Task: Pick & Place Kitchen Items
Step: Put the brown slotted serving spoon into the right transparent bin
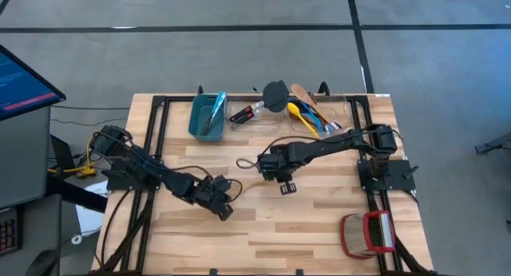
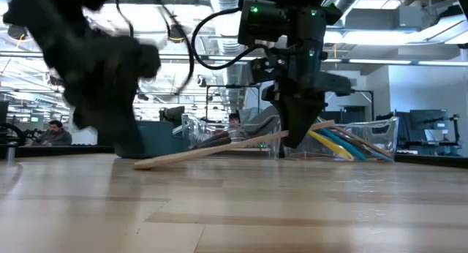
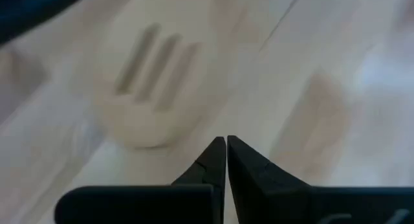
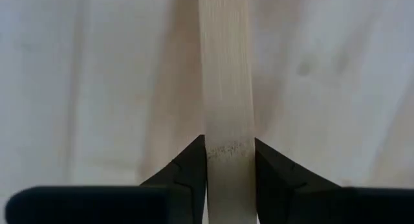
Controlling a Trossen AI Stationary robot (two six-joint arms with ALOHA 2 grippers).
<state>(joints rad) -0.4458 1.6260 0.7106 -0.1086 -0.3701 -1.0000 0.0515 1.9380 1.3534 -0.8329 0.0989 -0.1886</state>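
A wooden slotted spoon (image 2: 212, 150) slants across the table. Its slotted head (image 3: 152, 94) is down on the wood and its handle rises into my right gripper (image 2: 296, 140), which is shut on it near the table's middle (image 1: 278, 174). My left gripper (image 1: 223, 209) is shut and hovers low beside the spoon's head, its tips (image 3: 226, 141) just short of it. More utensils, a black spatula (image 1: 275, 94) and yellow and blue spoons (image 1: 305, 115), lie in a clear holder at the far edge. My right gripper pinches the spoon's flat wooden handle (image 4: 228, 136) between its two fingers (image 4: 194, 162), one on each narrow edge. It comes from above, pointing down, across the handle. The handle end is lifted clear, and the spoon tilts down to its head (image 2: 146, 163) on the table.
A teal bin (image 1: 207, 115) with a few utensils stands at the far left. A red-and-tan woven basket (image 1: 367, 233) sits at the near right corner. Bare wood stretches along the near edge between the arms. People and desks show in the room beyond.
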